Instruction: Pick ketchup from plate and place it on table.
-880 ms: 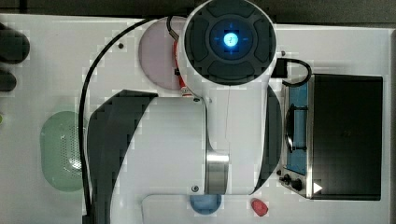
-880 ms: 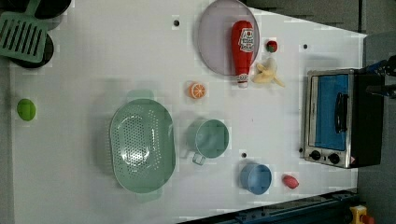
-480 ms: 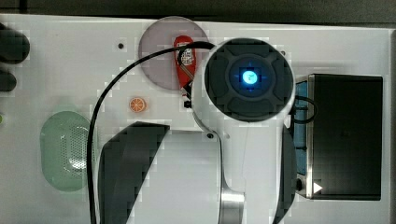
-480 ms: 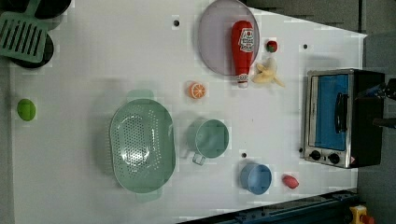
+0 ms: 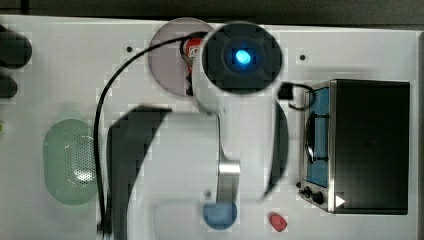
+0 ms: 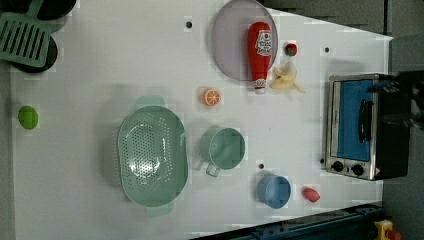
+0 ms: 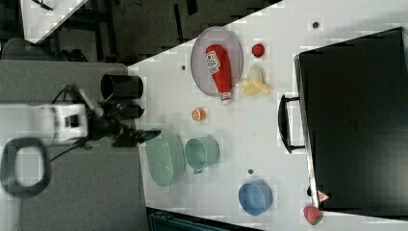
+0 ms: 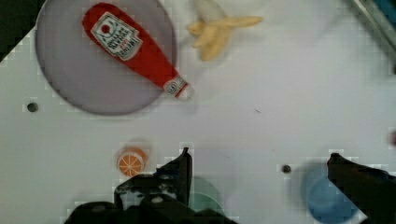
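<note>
While the ketchup [image 8: 135, 46] lies flat on the plate [image 8: 74, 88], cap poking just over the rim toward the banana [image 8: 219, 30], we count nothing done yet. Our pincer [image 8: 259, 170] hangs wide open and empty, well apart from the bottle. Left: descend, grab it, lift, set it on the table [image 8: 280, 93].

Ketchup [image 6: 260, 47]: red bottle, white label, white cap. Plate [image 6: 230, 42]: plain pale greyish-lilac. Worktop [image 6: 100, 75]: white, few small dark dots. Basket [image 6: 152, 156]: pale green, perforated. Cup [image 6: 226, 148]: pale green. Dish [image 6: 274, 191]: blue. Orange slice [image 6: 211, 96]: orange, white segments. Banana [image 6: 285, 80]: pale yellow. Oven [image 6: 362, 127]: black, silver front, blue door.
</note>
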`<state>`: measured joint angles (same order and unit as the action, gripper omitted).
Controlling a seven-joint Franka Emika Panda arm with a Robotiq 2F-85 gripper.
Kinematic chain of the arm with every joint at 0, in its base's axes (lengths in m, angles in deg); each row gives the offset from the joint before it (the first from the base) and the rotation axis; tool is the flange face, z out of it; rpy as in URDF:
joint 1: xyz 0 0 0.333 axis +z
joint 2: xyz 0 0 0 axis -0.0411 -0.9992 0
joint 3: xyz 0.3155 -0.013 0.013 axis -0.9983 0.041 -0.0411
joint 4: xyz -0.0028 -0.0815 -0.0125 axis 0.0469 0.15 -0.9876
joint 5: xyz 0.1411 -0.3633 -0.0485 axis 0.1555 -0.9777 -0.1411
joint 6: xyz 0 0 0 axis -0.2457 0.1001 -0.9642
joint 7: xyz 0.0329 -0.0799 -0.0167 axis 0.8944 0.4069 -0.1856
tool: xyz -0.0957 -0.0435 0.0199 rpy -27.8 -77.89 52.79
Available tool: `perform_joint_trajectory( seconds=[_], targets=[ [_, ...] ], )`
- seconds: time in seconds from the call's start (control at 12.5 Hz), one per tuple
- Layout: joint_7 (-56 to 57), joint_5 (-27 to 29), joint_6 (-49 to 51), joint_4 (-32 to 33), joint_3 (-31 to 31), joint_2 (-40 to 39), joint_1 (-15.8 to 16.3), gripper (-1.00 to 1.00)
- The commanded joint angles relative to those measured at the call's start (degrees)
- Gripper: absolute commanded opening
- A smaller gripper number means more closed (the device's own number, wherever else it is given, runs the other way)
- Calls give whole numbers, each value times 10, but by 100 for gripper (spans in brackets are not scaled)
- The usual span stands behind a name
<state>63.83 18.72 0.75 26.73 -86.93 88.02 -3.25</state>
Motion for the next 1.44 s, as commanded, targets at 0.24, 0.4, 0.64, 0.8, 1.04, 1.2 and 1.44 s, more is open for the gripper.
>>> perform_joint_trajectory(
  seconds=[0.24, 0.4, 0.64, 0.8, 1.04, 1.2, 1.44],
  targets=[
    [138, -3, -69, -5, -15, -109, 16, 100],
    [213, -5, -111, -7, -15, -147, 16, 100],
    [299, -19, -178, -17, -15, -204, 16, 100],
    [319, -33, -209, -25, -15, -243, 19, 100],
    [321, -55, -252, -48, -15, -304, 30, 100],
    [324, -62, -289, -69, -15, -343, 36, 100],
    [324, -66, -334, -101, -14, -397, 45, 100]
  ],
)
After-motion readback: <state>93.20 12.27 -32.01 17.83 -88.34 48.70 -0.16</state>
